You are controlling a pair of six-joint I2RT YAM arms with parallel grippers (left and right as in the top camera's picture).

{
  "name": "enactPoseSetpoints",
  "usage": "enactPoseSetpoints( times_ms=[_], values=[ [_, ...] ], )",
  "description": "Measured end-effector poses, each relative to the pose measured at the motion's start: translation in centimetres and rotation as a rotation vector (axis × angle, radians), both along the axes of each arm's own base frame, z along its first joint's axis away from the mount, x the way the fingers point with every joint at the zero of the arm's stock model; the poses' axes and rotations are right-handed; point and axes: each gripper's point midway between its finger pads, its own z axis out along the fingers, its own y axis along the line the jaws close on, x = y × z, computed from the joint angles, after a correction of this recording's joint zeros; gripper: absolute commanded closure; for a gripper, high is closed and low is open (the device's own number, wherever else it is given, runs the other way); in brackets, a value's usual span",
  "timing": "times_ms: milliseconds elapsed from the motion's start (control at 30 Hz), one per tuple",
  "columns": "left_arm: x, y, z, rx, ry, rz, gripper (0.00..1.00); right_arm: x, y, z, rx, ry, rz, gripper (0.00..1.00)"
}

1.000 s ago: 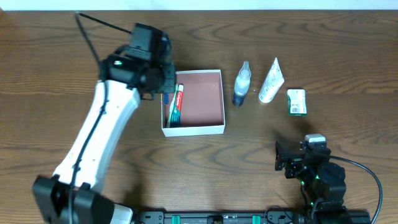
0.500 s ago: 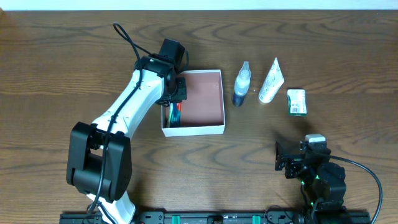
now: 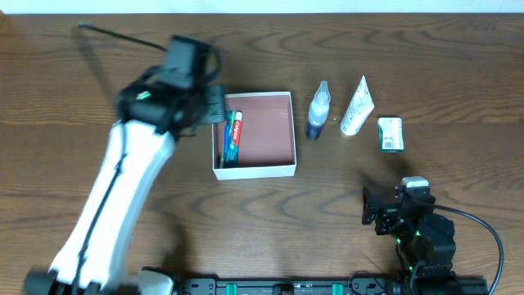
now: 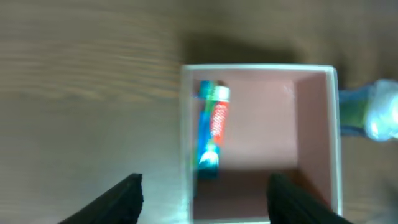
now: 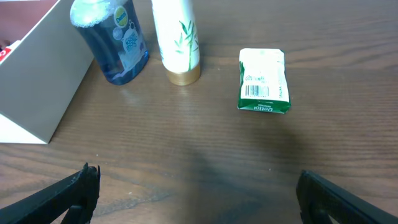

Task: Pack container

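Note:
The container (image 3: 278,168), a shallow white-walled box with a pinkish-brown floor, sits mid-table. Along its left wall lie a red, white and green toothpaste tube (image 3: 234,135) and a blue item (image 3: 224,139). From the left wrist camera, the tube (image 4: 219,118) and blue item (image 4: 205,137) show inside the container (image 4: 267,124). My left gripper (image 4: 205,183) hangs open above the box's left wall, holding nothing; from overhead it (image 3: 214,106) is blurred. My right gripper (image 5: 196,180) stands wide open over bare table, near the front right edge (image 3: 372,206).
Right of the box stand a blue bottle (image 3: 318,111), a white tube (image 3: 357,106) and a small green-and-white packet (image 3: 390,133). The right wrist camera shows the bottle (image 5: 115,37), tube (image 5: 177,37), packet (image 5: 263,81) and the box's white wall (image 5: 37,81).
My left gripper has opened and drawn back from inside the box toward its left wall, leaving the tube and blue item lying there. The right arm has not moved.

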Motion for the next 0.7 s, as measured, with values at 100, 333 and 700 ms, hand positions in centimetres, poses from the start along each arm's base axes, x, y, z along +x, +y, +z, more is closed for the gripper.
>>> enactPoseSetpoints(
  times_ms=[100,333,700],
  values=[
    [-1.3,4.4,1.8,0.043,-0.024,0.104,0.32,0.0,0.0,0.0,0.0,0.0,0.0,0.01],
    [-2.8,13.5,2.3,0.097,-0.004,0.357,0.19,0.0,0.0,0.0,0.0,0.0,0.0,0.01],
    [-4.3,17.5,1.9,0.11,0.035,0.479,0.02,0.1,2.0,1.1,0.205,-0.009,0.028,0.01]
  ],
)
